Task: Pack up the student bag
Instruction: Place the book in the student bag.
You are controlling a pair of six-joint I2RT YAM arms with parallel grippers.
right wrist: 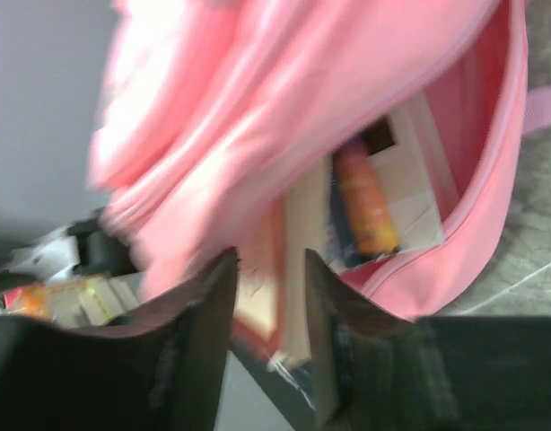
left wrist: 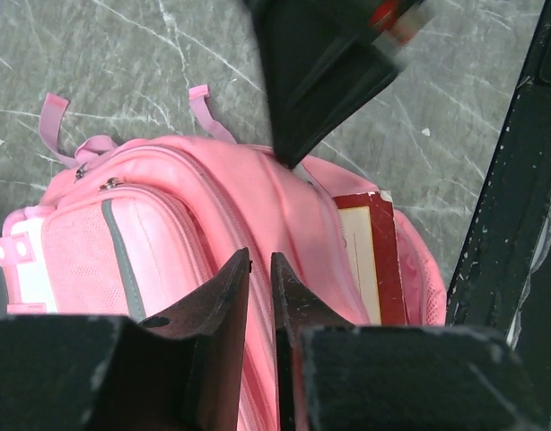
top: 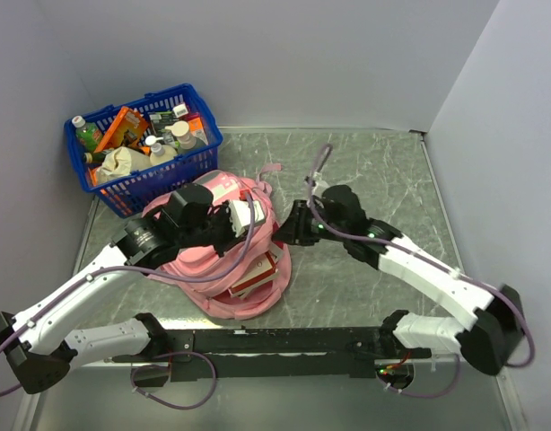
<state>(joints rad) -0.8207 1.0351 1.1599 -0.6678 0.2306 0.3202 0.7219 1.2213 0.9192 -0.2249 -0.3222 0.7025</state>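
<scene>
The pink student bag (top: 213, 269) lies on the left half of the table with its opening to the right. My left gripper (top: 256, 223) sits over its top, its jaws (left wrist: 260, 262) almost together, pinching the pink fabric (left wrist: 168, 224) by a zip seam. My right gripper (top: 284, 232) is open at the bag's right edge. Its jaws (right wrist: 271, 260) stand apart in front of the open mouth of the bag (right wrist: 302, 90). A red-bordered book (top: 258, 274) sticks out of the opening (left wrist: 365, 260). An orange tube (right wrist: 365, 202) and other books lie inside.
A blue plastic basket (top: 159, 184) full of bottles and packets stands at the back left, just behind the bag. A black rail (top: 284, 341) runs along the near edge. Grey walls close in the left, back and right sides.
</scene>
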